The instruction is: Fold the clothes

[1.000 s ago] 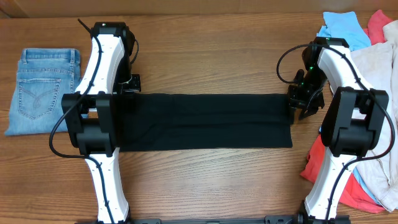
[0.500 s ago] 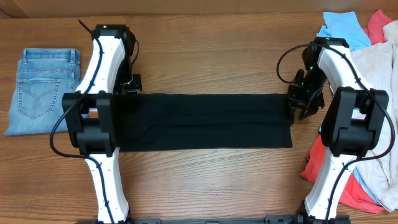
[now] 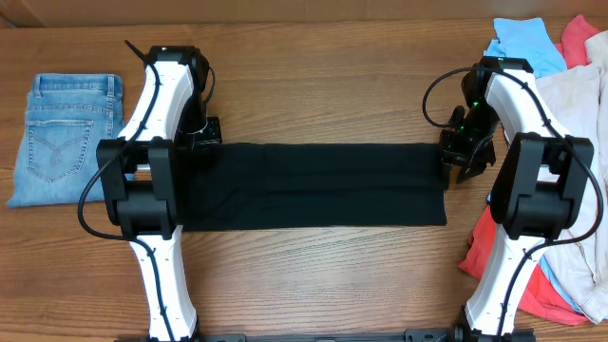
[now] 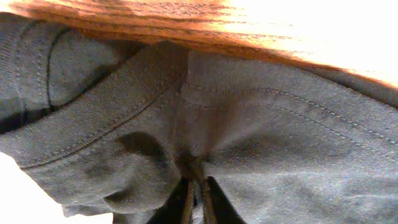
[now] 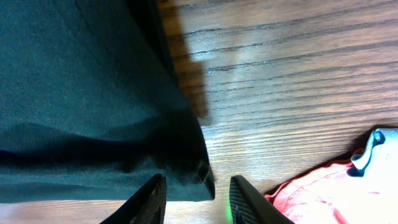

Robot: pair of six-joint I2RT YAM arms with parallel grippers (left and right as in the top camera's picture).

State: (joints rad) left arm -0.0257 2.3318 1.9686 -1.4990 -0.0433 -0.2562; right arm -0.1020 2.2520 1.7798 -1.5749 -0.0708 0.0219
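The black T-shirt [image 3: 313, 185] of the clothes lies flat on the wooden table as a long folded strip. My left gripper [image 3: 202, 134] sits at its far left corner. In the left wrist view the gripper [image 4: 196, 184] is shut on a pinched-up fold of the dark fabric [image 4: 280, 137], near a stitched hem. At the strip's far right corner is my right gripper [image 3: 463, 158]. In the right wrist view the gripper [image 5: 198, 182] stands open, its jaws on either side of the shirt's corner [image 5: 186, 168] without pinching it.
Folded blue jeans [image 3: 66, 138] lie at the left. A heap of garments fills the right edge: light blue [image 3: 521, 43], cream [image 3: 575, 104] and coral [image 3: 518, 285]. The coral cloth [image 5: 336, 193] lies close beside my right gripper.
The left gripper has closed onto the shirt's fabric and shifted slightly toward the strip. The right arm and the shirt have stayed where they were.
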